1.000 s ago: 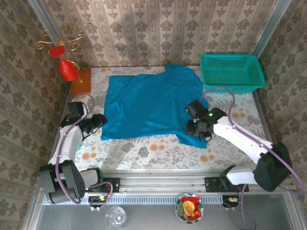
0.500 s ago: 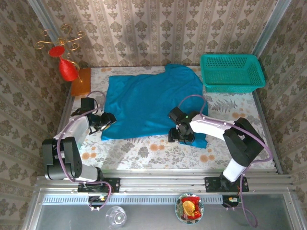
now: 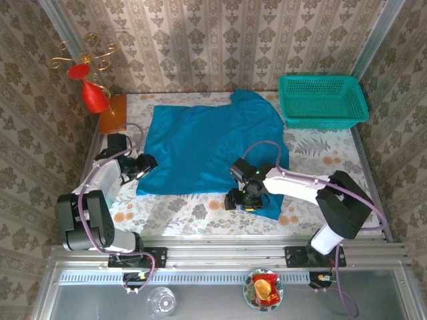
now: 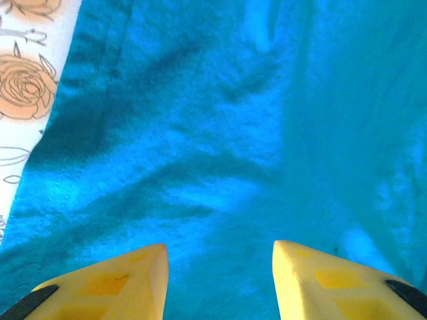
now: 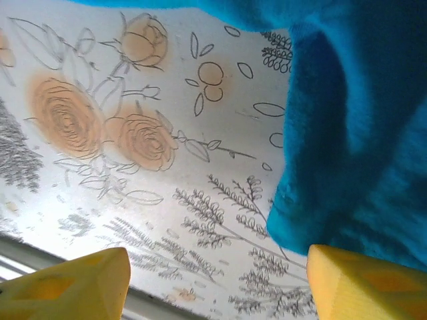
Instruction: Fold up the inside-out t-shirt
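The inside-out t-shirt (image 3: 207,143) lies spread on the floral table, bright blue and rumpled, with one flap reaching toward the front edge at the lower right. My left gripper (image 3: 143,165) sits at the shirt's left edge. In the left wrist view its yellow fingertips (image 4: 220,250) stand apart just above the blue cloth (image 4: 220,133), with nothing pinched between them. My right gripper (image 3: 239,200) is at the shirt's near hem, left of that flap. It is wide open (image 5: 217,257) over bare tablecloth, and the shirt's corner (image 5: 347,147) hangs beside its right finger.
A teal mesh basket (image 3: 323,100) stands at the back right. A red ornament with gold wire (image 3: 93,97) and an orange block (image 3: 112,113) are at the back left. The table's front edge (image 5: 33,257) is close below my right gripper.
My right gripper has moved left and toward the front edge and opened wider. My left gripper has moved in to the shirt's left edge. The shirt's near right flap now lies closer to the front.
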Available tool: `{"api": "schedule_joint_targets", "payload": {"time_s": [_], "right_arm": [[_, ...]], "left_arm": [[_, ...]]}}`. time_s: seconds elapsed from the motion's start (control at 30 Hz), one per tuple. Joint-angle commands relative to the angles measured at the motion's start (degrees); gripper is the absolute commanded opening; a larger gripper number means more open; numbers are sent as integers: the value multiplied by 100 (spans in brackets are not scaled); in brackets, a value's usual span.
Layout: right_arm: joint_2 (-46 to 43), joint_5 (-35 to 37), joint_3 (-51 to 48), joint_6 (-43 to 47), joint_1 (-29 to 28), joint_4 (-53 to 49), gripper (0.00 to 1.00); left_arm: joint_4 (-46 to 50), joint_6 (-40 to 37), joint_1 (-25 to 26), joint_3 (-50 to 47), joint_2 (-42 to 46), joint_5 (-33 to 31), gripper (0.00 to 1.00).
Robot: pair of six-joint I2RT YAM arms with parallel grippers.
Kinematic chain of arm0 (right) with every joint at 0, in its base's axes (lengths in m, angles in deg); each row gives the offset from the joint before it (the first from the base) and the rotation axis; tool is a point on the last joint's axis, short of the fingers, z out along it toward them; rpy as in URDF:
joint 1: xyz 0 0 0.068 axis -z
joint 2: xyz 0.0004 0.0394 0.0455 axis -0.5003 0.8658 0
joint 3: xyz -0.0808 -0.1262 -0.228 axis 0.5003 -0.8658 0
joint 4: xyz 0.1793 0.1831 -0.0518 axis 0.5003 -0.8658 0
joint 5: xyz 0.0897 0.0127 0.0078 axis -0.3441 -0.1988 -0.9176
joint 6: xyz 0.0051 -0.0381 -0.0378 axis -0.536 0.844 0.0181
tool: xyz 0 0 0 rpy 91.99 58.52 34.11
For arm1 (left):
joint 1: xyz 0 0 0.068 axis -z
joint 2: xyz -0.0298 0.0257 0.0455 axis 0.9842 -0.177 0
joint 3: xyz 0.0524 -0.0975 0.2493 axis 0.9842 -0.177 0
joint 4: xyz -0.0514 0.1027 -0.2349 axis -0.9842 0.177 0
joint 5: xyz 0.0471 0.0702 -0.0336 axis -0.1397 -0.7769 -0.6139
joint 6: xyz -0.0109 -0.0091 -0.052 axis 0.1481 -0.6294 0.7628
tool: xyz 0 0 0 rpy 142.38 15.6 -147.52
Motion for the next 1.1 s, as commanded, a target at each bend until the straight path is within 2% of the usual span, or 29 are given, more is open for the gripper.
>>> {"api": "schedule_joint_targets", "payload": {"time_s": [0.0, 0.13, 0.23, 0.3, 0.4, 0.57, 0.9, 1.0, 1.07], "right_arm": [[-308, 96, 393, 8, 192, -517, 73], [-286, 463, 401, 219, 497, -783, 79], [-222, 303, 103, 238, 793, -590, 82], [-222, 300, -168, 152, 894, -437, 90], [-262, 334, -538, 18, 1007, -364, 94], [-589, 319, -1271, -315, 1121, -331, 99], [-1731, -216, -2234, -902, 1059, -453, 100], [-1844, -404, -2133, -837, 1055, -536, 100], [-1949, -283, -1809, -724, 1057, -777, 100]], "left_arm": [[181, -278, -33, 236, -130, 64, 46], [165, -333, -33, 380, -294, 47, 46], [0, -282, -16, 484, -542, 171, 46], [-115, -248, 42, 584, -759, 248, 46], [-224, -202, 139, 707, -1038, 288, 46], [-492, 51, 186, 523, -1364, -32, 45], [-752, 508, -291, -1159, -209, -659, 46], [-698, 491, -434, -1378, 199, -585, 46], [-642, 448, -440, -1325, 392, -492, 46]]}}
